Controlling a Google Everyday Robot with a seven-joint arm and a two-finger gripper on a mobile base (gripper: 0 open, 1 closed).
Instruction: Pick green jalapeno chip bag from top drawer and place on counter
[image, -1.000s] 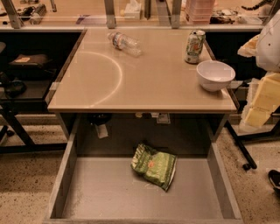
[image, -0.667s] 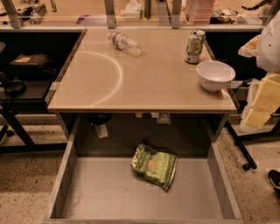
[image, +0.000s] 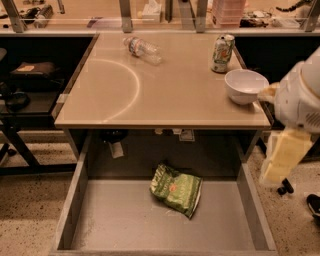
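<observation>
- The green jalapeno chip bag lies flat on the floor of the top drawer, slightly toward 12 o'clock of its middle and clear of every wall.
- It looks light, soft and crumpled. The foil is probably slippery, and the chips inside would crush easily.
- The best hold is probably a pinch across its narrow width, or on the pale crimped edge at 5 o'clock.
- The end effector hangs at 3 o'clock, higher than the table top and well apart from the bag. Nothing shows in it, and it is open.
</observation>
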